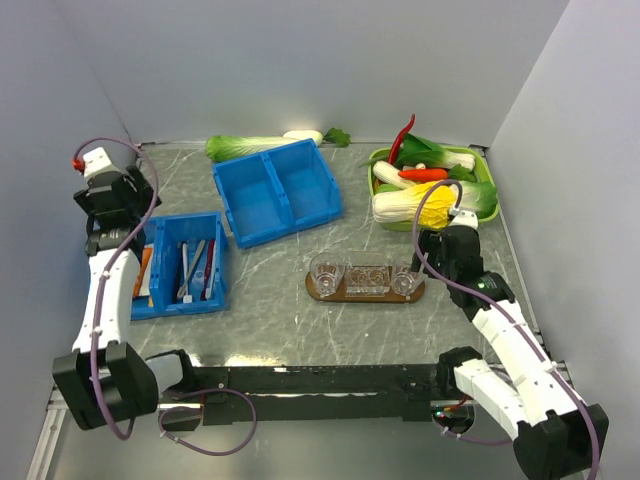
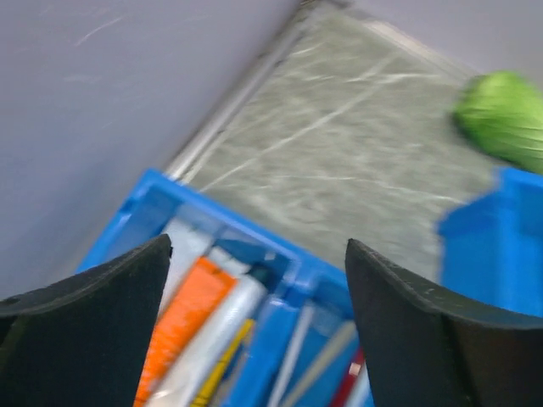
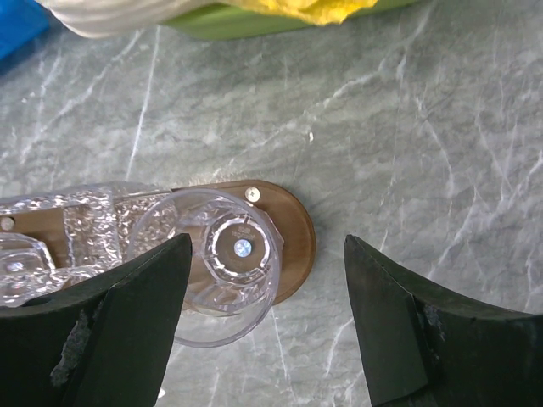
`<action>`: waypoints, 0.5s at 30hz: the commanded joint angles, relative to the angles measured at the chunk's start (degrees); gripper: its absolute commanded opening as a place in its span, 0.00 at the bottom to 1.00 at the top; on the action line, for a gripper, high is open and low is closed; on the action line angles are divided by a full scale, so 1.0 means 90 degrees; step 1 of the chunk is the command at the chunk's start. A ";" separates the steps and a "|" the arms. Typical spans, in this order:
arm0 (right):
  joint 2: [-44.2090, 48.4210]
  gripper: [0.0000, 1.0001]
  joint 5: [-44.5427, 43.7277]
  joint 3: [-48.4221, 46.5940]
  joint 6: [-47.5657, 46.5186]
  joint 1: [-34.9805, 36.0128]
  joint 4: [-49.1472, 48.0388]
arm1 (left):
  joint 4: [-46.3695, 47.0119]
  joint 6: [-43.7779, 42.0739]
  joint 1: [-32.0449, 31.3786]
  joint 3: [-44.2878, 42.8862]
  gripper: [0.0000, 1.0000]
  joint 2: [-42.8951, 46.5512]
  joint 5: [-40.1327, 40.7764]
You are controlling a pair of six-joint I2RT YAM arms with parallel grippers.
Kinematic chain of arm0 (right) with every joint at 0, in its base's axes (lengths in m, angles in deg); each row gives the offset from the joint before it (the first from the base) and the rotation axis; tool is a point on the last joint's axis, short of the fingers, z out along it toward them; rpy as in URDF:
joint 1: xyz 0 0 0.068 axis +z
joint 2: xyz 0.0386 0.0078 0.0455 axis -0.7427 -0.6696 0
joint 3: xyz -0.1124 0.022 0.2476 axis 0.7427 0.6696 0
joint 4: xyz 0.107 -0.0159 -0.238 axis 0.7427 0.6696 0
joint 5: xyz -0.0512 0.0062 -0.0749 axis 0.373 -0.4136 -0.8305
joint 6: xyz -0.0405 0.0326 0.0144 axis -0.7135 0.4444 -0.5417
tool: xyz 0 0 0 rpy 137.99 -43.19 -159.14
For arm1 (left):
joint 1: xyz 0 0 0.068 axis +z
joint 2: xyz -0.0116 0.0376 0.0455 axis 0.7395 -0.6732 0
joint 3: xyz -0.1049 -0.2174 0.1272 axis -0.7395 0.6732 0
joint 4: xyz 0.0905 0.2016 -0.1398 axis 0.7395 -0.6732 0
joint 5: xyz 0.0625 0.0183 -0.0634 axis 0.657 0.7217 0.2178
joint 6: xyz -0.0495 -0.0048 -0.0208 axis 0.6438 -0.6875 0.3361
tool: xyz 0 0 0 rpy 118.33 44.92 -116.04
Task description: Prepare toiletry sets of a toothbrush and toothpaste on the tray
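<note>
Left hand (image 2: 259, 254) spread wide and empty above the far end of the blue bin (image 1: 180, 306), brushes (image 1: 196, 268) and tubes (image 1: 146, 272) all inside it, none lifted. On the bench (image 1: 270, 330) mid-scene, tray (image 1: 316, 291) carrying two clear cups (image 1: 366, 277) and a clear square dish, every one empty. Right hand (image 3: 265, 250) parted, gripping nothing, poised over the rightmost cup (image 3: 212, 271); judged barely begun, all filling left to do.

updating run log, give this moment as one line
left gripper open over blue bin | right gripper open near end cup | cup empty, on tray
</note>
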 commanded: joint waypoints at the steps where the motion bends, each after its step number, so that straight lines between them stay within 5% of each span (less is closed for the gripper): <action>1: 0.0230 0.80 -0.0059 -0.0346 -0.0078 0.0024 -0.0018 | -0.0171 -0.0031 0.0460 -0.0098 0.82 -0.0648 0.0603; 7: 0.0532 0.80 -0.0078 -0.0385 -0.0137 0.0034 0.0080 | -0.0260 -0.0041 0.0782 -0.0069 0.64 -0.1333 0.0984; 15: 0.0748 0.81 -0.0010 -0.0376 -0.0166 0.0024 0.0002 | -0.0474 -0.0051 0.0822 0.0087 0.59 -0.1871 0.1111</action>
